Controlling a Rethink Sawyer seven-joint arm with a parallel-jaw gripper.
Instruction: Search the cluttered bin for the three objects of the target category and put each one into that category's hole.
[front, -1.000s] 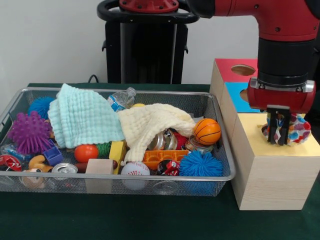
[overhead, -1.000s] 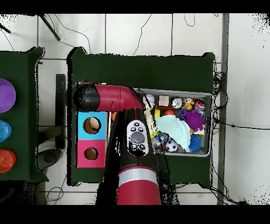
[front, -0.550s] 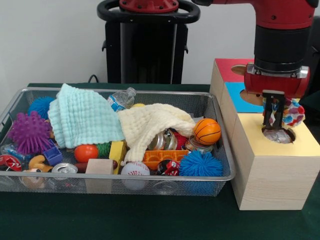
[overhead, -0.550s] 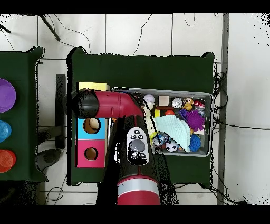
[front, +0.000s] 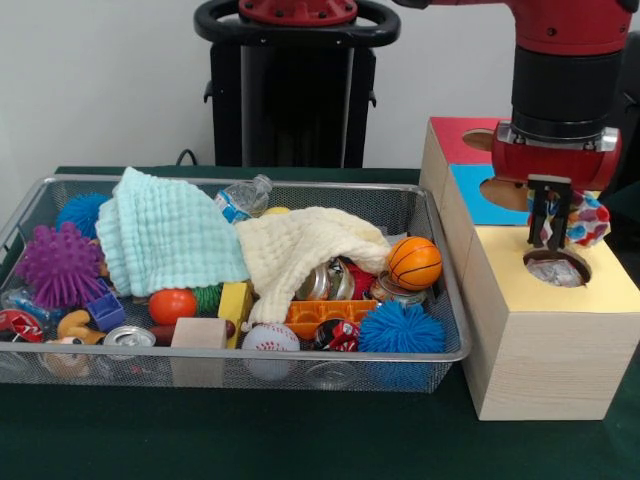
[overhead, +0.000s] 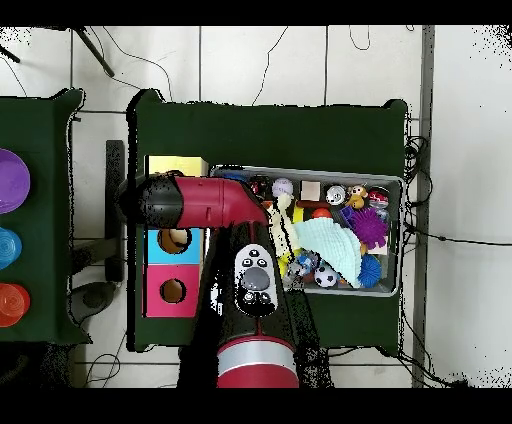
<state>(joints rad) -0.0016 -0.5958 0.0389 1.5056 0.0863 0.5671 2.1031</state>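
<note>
You're looking at a dark green table (front: 300, 440) against a pale wall. The gripper (front: 550, 232) hangs above the hole in the yellow-topped section (front: 600, 290) of the wooden box (front: 540, 370), and its dark fingers (front: 543, 215) pinch a multicoloured patterned ball (front: 587, 221), which bulges out to the picture's right of them, just above the box top. Inside the hole (front: 557, 268) you can make out something silvery and crumpled.

Behind the yellow section sit a blue section (front: 470, 190) and a red section (front: 455, 140), each with its own round hole.

Move to the picture's left and you hit the wire mesh bin (front: 230, 355), just beside the box and packed full. An orange basketball (front: 414, 263) lies near its right wall, with a blue spiky ball (front: 401, 328) in front of it. A cream cloth (front: 300, 250) and a mint cloth (front: 160, 235) drape over the middle. A purple spiky ball (front: 58, 265) sits at the left end, a white baseball (front: 270, 337) and a wooden block (front: 198, 333) along the front.

From overhead, the red arm (overhead: 210, 203) covers part of the box.
</note>
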